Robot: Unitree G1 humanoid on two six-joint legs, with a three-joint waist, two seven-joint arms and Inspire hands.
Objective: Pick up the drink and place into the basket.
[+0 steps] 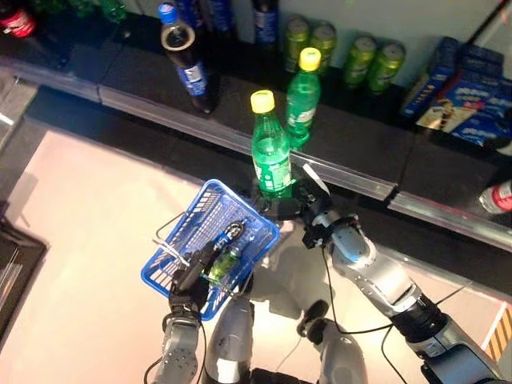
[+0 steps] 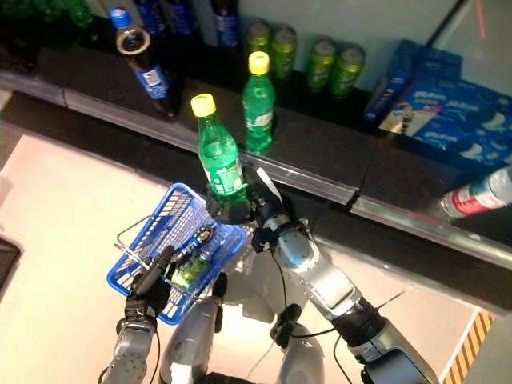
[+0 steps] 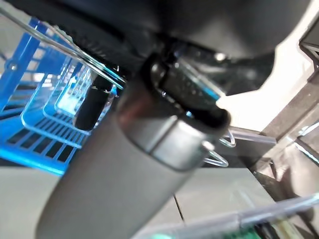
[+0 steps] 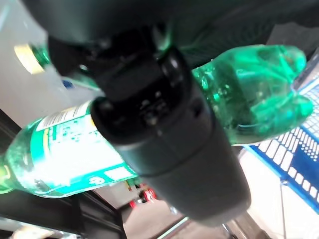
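Standing upright in the right hand (image 1: 300, 206), the green bottle with a yellow cap (image 1: 270, 152) is clasped near its base, the dark fingers (image 4: 164, 144) curled round its body; the right wrist view shows the bottle's label and ribbed bottom on either side of the hand. The bottle is held just above and beside the far corner of the blue basket (image 1: 192, 220), in front of the edge of the dark shelf (image 1: 344, 144).

The left hand (image 1: 190, 280) has its fingers closed on the basket's wire handle (image 1: 172, 252), holding the basket up over the pale floor (image 1: 80, 264). Inside the basket lie a dark bottle (image 1: 228, 236) and a small green bottle (image 1: 224, 262), side by side and touching.

On the shelf behind, a second green bottle with a yellow cap (image 1: 303, 100) stands upright just beyond the held one. A dark cola bottle with a blue cap (image 1: 188, 60) stands to the left of it, well apart. Four green cans (image 1: 344, 52) stand in a row at the back of the shelf. Blue boxes (image 1: 464, 92) lie to the right, and a red-and-white bottle (image 1: 498, 197) stands upright at the right edge.
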